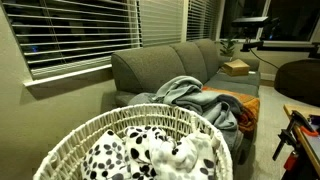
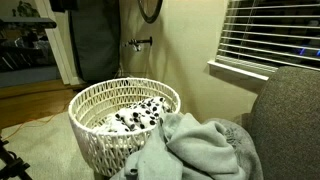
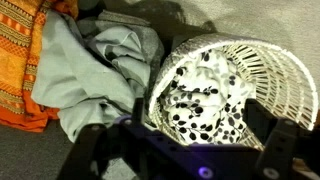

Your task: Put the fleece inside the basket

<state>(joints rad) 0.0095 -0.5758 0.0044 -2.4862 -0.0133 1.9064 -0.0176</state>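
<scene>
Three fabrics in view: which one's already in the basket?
The white black-spotted cloth. The grey fleece and orange blanket lie outside the basket, on the sofa.

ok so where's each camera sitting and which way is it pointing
Exterior view: sits behind the basket, faces over it to the sofa and the fleece; no arm clearly visible.
Exterior view: sits by the sofa, looks over the fleece at the basket; no arm visible.
Wrist view: looks down on the fleece, orange blanket and basket; open gripper along the bottom edge.
Shared: all three show the fleece, the basket and the spotted cloth inside it.
</scene>
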